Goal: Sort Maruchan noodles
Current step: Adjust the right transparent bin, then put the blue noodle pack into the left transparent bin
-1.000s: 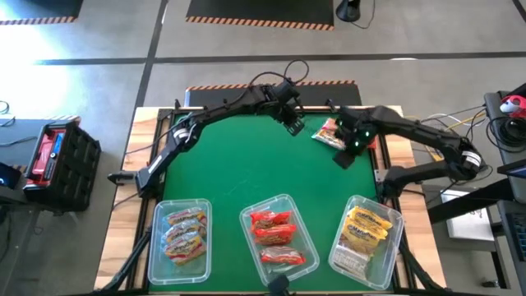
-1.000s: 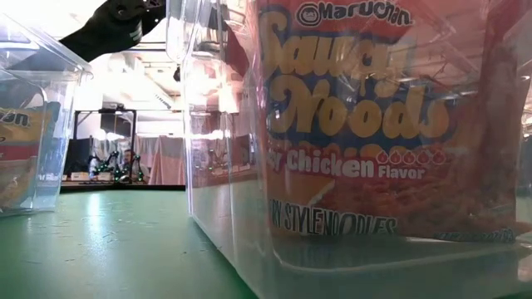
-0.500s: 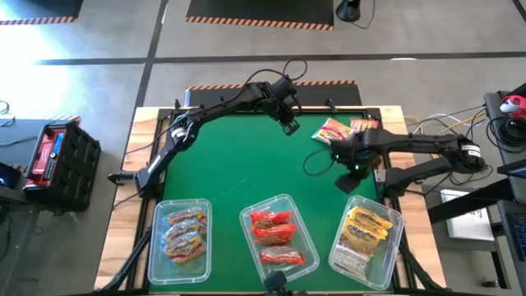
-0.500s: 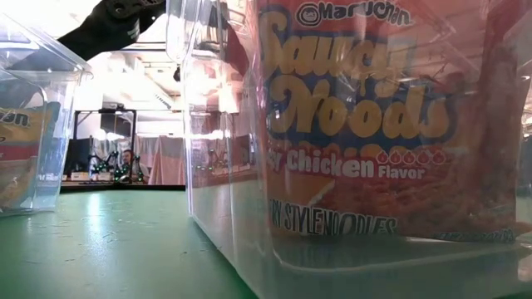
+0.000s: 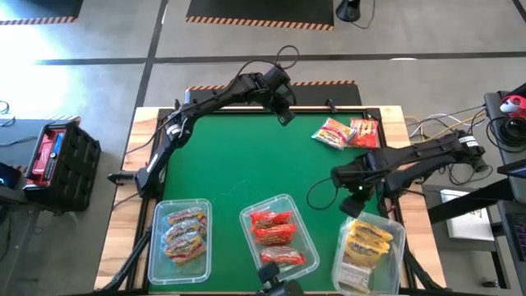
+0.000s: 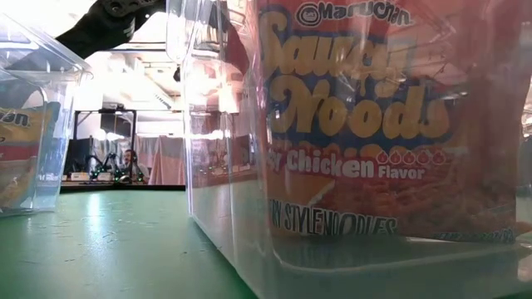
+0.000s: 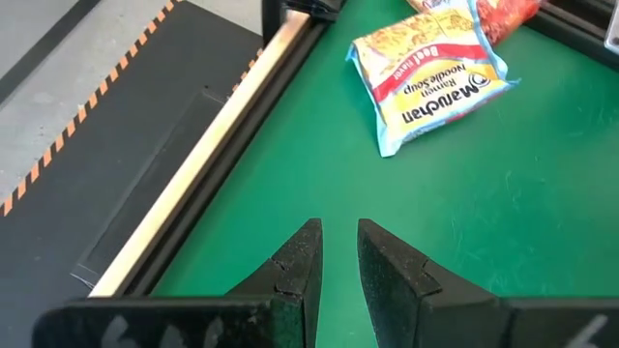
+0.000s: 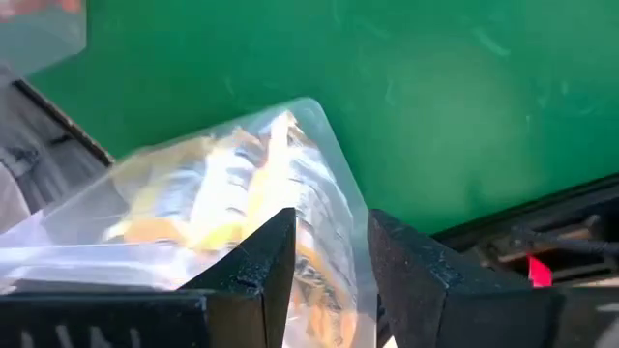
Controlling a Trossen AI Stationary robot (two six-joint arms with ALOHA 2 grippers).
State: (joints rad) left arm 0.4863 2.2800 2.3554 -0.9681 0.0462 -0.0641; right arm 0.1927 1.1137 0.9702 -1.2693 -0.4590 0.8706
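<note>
Maruchan noodles (image 5: 337, 132): two packets loose, three bins (image 5: 180, 240) filled; left claw (image 7: 338, 266) closed, empty; right claw's (image 8: 329, 253) grip unclear.

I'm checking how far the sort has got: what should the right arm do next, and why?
Probably move the right gripper toward the table's far edge. It hangs at the bin of yellow packets with no packet visible in it, while two noodle packets lie unsorted there. The left gripper waits shut nearby.
</note>
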